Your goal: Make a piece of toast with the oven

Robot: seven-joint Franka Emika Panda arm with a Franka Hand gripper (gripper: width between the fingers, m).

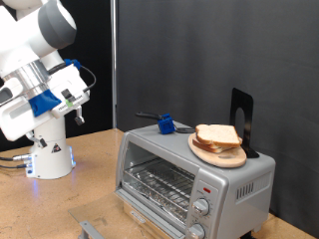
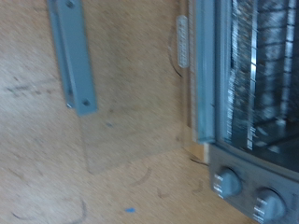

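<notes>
Bread (image 1: pixel 218 137) sat on its plate (image 1: pixel 204 149) atop the oven (image 1: pixel 194 177), door open, off toward the exterior view's right of my raised arm; my gripper was fully open.

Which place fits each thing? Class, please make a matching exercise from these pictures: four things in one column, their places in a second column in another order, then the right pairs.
Things:
1. piece of toast
2. wooden plate
3. blue object
4. knobs

Places:
A. on top of the oven, to the exterior view's left of the plate
B. on the oven's front, toward the exterior view's right
C. on the wooden plate
D. on the oven's top, under the bread

Pairs: 1-C, 2-D, 3-A, 4-B
</notes>
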